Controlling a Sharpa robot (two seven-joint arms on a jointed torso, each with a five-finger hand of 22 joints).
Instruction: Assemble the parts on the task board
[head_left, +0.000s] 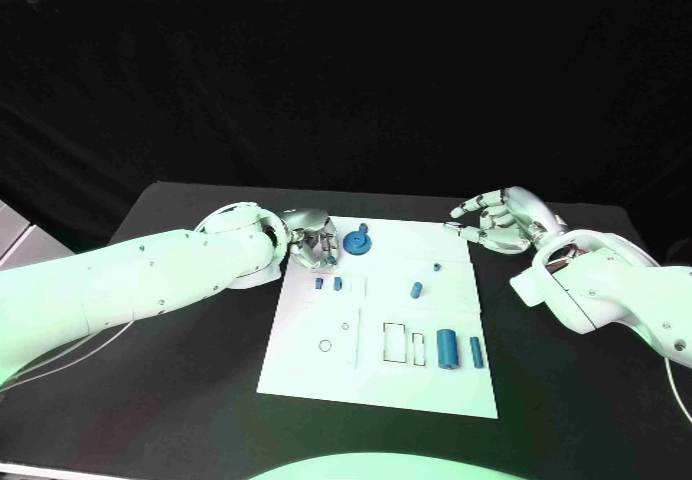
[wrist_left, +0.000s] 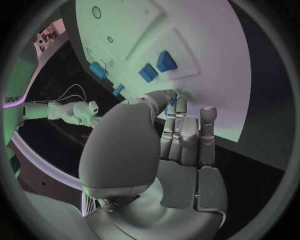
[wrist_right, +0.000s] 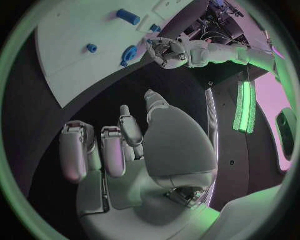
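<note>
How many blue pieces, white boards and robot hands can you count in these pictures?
9 blue pieces
1 white board
2 hands: left hand, right hand
Total: 12

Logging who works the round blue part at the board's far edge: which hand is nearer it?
Left. The left hand sits right beside the round blue part, fingers close to it. The right hand hovers off the task board, beyond its far right corner.
</note>
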